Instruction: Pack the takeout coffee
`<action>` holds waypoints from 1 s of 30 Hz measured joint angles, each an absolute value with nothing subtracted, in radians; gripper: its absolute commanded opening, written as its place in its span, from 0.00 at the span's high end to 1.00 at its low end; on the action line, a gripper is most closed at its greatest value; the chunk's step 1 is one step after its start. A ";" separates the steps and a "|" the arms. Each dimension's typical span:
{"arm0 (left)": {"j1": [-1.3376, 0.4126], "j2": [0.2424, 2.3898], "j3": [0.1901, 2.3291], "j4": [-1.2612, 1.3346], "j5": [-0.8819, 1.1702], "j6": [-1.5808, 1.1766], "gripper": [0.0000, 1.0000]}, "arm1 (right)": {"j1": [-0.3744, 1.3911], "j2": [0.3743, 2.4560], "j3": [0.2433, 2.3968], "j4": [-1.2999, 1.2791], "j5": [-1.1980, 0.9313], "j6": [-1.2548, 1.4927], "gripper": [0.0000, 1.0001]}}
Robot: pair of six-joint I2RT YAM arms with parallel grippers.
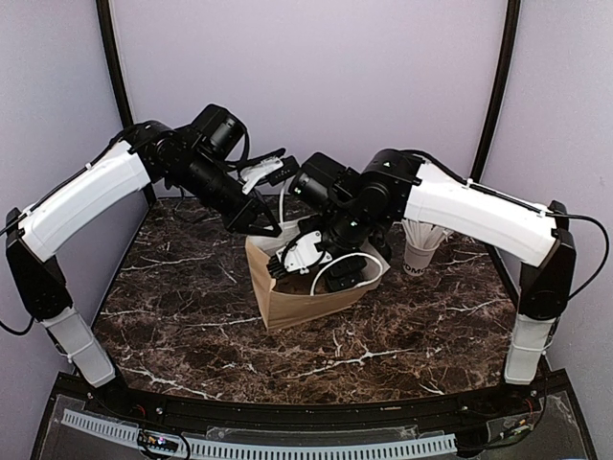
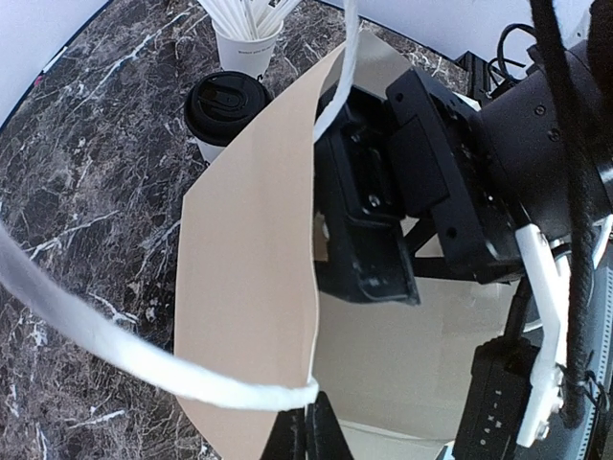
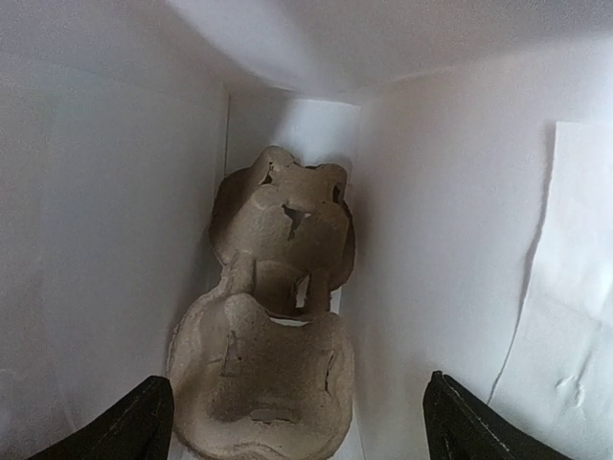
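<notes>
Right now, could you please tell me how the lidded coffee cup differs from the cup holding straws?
The coffee cup wears a black lid; the straw cup is open, with white wrapped straws standing in it. The coffee cup is partly hidden behind the edge of the paper bag; the straw cup stands clear beyond it. Both are white, upright, outside the bag.

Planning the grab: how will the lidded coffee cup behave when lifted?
The coffee cup looks like thin paper, so a hard squeeze probably dents it. Upright under a wide lid, it may tip if pushed sideways.
</notes>
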State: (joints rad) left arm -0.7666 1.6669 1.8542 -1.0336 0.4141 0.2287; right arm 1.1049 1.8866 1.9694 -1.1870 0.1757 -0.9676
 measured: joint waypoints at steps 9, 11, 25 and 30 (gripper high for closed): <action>-0.766 1.649 1.820 -1.028 0.435 0.240 1.00 | 1.092 1.876 1.930 -1.198 0.146 -0.953 0.04; -0.766 1.648 1.813 -1.022 0.435 0.243 1.00 | 1.084 1.876 1.930 -1.198 0.134 -0.951 0.03; -0.767 1.643 1.795 -1.012 0.425 0.252 1.00 | 1.071 1.849 1.924 -1.193 0.060 -0.929 0.01; -0.766 1.643 1.795 -1.012 0.414 0.252 1.00 | 1.070 1.847 1.920 -1.161 0.086 -0.896 0.01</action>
State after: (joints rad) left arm -0.7662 1.6432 1.7954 -1.0119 0.4145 0.2520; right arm 1.0702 1.8469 1.9202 -1.1614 0.0856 -0.8955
